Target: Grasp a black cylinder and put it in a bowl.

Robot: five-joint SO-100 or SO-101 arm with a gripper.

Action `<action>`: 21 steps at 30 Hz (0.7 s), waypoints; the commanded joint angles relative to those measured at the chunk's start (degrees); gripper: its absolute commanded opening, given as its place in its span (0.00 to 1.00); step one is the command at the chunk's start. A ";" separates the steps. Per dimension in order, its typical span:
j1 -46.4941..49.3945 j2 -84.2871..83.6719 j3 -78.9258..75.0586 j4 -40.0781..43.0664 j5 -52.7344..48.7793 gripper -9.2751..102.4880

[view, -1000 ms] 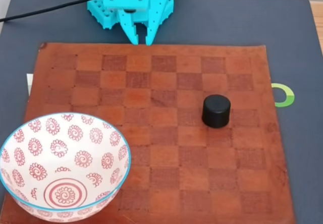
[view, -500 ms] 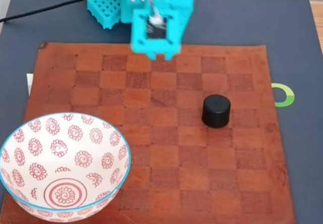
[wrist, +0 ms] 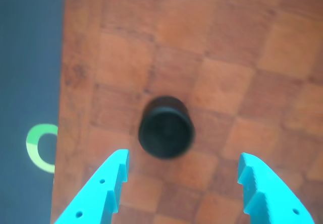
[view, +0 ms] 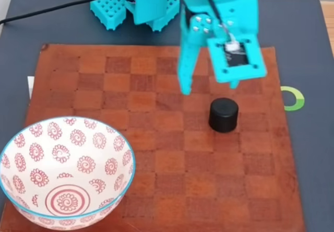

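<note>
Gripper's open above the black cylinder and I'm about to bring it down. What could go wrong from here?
1. In the wrist view the black cylinder sits left of the midline between the open gripper fingers; descending as is, the left finger may nudge it aside or tip it.
2. The cylinder is short and squat, so a high close could slip over its top.
3. The bowl is far across the board; its raised rim could catch a low carry.
</note>
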 commanded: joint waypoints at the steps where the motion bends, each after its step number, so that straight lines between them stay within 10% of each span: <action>1: -1.05 -1.58 -3.08 -2.81 0.88 0.32; 21: -0.79 -14.50 -6.77 -3.16 1.05 0.32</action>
